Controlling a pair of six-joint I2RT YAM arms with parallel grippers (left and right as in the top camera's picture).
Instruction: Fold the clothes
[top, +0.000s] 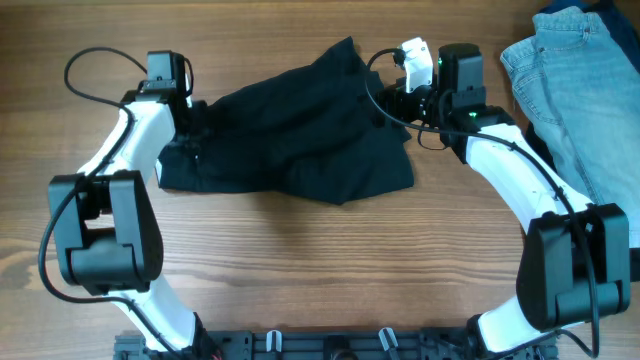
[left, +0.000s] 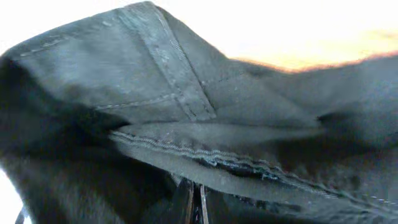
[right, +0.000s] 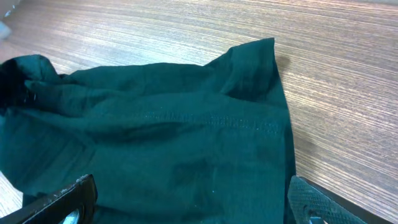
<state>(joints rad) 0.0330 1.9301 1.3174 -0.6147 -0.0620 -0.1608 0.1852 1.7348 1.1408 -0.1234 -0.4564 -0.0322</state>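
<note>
The black shorts (top: 300, 130) lie crumpled in the middle of the table, one corner pointing to the far side. My left gripper (top: 190, 125) is at their left edge. In the left wrist view its fingers (left: 194, 205) are pressed together on a fold of the shorts (left: 186, 81), with a stitched hem bunched right in front. My right gripper (top: 385, 105) is at the shorts' upper right part. In the right wrist view its fingers (right: 193, 205) are spread wide over the fabric (right: 174, 143) and hold nothing.
Light-blue denim jeans (top: 575, 80) lie at the far right of the table, with a dark garment (top: 612, 10) at the top right corner. Bare wooden table (top: 330, 260) shows in front of the shorts.
</note>
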